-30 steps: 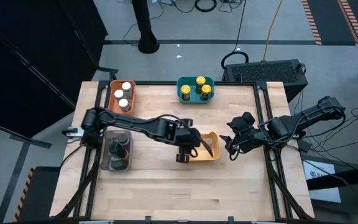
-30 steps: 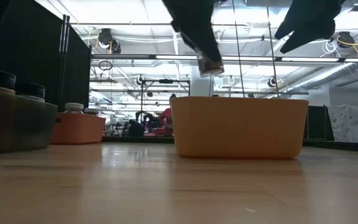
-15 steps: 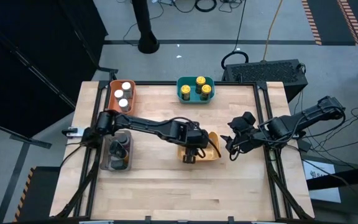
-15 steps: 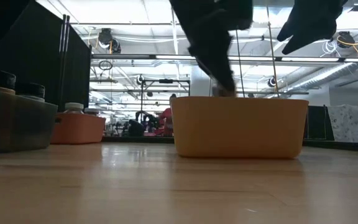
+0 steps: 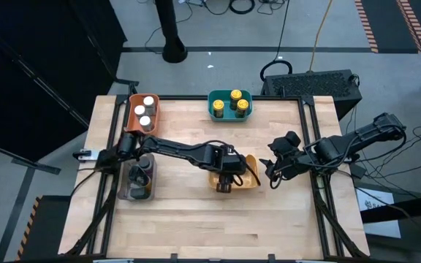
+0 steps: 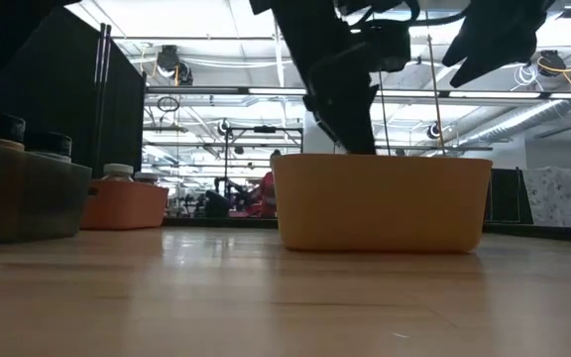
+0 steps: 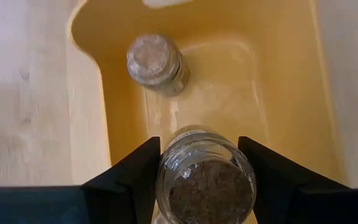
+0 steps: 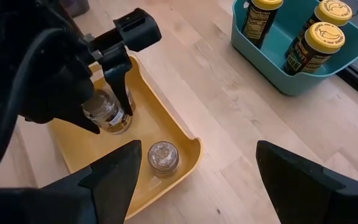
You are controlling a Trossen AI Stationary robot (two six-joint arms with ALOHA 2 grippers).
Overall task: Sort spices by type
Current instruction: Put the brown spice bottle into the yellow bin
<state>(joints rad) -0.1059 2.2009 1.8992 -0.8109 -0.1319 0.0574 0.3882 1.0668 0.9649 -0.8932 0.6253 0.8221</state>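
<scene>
Left wrist view: left gripper (image 7: 204,186) fingers clenched around a jar (image 7: 205,180) inside the yellow bin (image 7: 291,93); I'd lower it upright beside the other jar (image 7: 155,62) before releasing. Right gripper (image 5: 275,169) waits nearby, fingers spread.

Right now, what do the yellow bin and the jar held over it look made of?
Yellow bin: likely moulded plastic, smooth with soft sheen and rounded corners. Jar in the left gripper: clear, probably glass or hard plastic, since the brown spice shows through its wall.

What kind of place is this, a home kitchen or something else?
Probably a robotics lab or workshop, not a kitchen. The wooden table stands on a grey concrete floor with loose cables around it. The low view shows a large hall with ceiling lights, pipes and equipment racks behind the yellow bin.
</scene>
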